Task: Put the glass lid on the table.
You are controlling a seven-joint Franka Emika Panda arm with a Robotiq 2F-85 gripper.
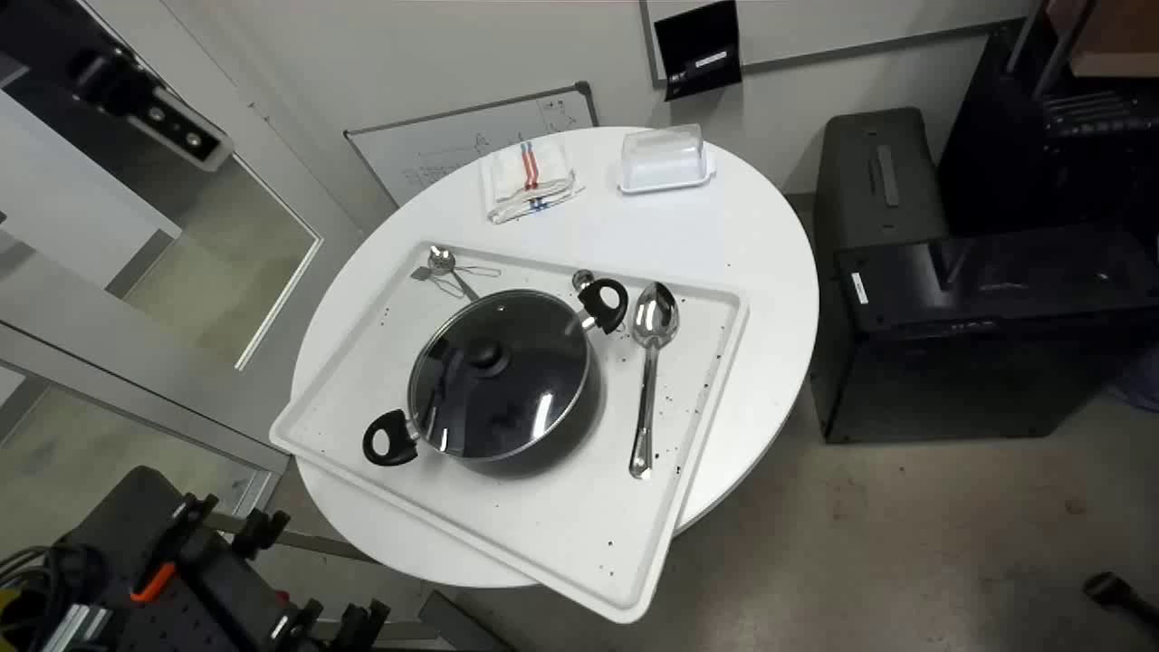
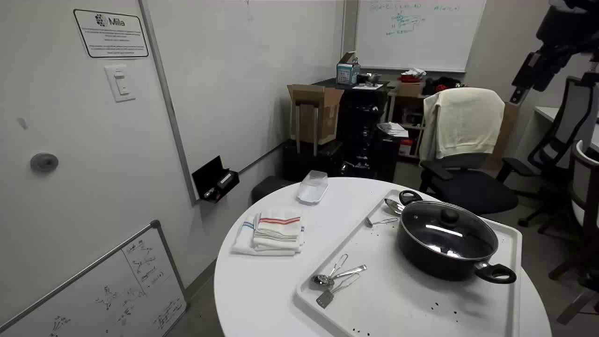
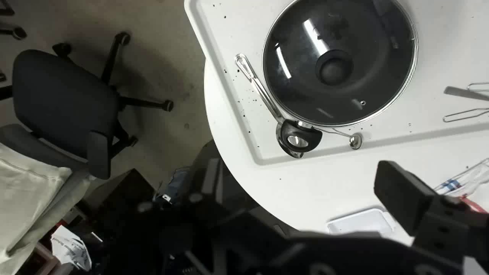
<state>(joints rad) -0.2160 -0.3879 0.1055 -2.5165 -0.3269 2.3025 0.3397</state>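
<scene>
"Where is the glass lid (image 1: pixel 502 389)?"

"Resting on the black pan (image 2: pixel 435 263). The pan stands in the white tray (image 1: pixel 561 534), and the tray lies on the round table (image 1: pixel 770 272)."

"And the fingers (image 3: pixel 401 196)?"

"Spread wide, up in the air, well apart from the lid."

"What is beside the pan?"

"A large spoon (image 1: pixel 647 389), in the tray."

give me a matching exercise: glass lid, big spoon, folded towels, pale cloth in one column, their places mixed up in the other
1. glass lid
2. big spoon
3. folded towels
4. pale cloth

A. lying on the tray
B. draped over a chair
C. covering the pan
D. resting directly on the table

Pairs: 1-C, 2-A, 3-D, 4-B
</scene>
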